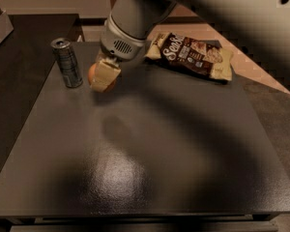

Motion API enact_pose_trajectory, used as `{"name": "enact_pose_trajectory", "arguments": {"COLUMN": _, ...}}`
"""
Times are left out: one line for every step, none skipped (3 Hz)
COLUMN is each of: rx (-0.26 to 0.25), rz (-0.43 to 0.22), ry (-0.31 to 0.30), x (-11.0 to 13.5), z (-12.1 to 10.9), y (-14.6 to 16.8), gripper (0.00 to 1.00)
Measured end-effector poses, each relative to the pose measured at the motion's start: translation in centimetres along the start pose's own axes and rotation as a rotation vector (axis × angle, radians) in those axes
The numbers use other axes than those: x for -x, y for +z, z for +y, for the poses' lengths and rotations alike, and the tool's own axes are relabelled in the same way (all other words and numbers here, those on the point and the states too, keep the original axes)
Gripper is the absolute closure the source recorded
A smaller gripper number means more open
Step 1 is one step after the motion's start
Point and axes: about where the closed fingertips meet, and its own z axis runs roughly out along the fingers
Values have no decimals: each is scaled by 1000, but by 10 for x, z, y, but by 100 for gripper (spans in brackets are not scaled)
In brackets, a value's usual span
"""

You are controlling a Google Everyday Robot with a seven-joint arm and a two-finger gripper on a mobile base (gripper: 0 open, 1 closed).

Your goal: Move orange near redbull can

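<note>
Beige tool under grey vented wrist

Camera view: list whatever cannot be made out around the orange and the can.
- The orange: mostly covered by the end effector closed on it, right of the redbull can.
- Whether the orange touches the table: hidden by the end effector.
- The arm: cut off by the top edge.

One orange, one redbull can, one snack bag, one table, one end effector beside the can.
</note>
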Motion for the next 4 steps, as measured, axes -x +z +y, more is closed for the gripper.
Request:
{"name": "enact_pose_trajectory", "arguments": {"rx": 5, "rz": 10, "ry": -18, "x": 15, "z": -8, "y": 20, "gripper": 100}}
{"name": "enact_pose_trajectory", "arguments": {"rx": 6, "rz": 29, "ry": -29, "x": 21, "z": -16, "y": 39, "gripper": 100}}
{"name": "enact_pose_trajectory", "arguments": {"rx": 3, "rz": 48, "ry": -36, "x": 22, "z": -23, "y": 56, "gripper": 100}}
{"name": "enact_pose_trajectory", "arguments": {"rx": 3, "rz": 58, "ry": -32, "x": 18, "z": -31, "y": 69, "gripper": 100}}
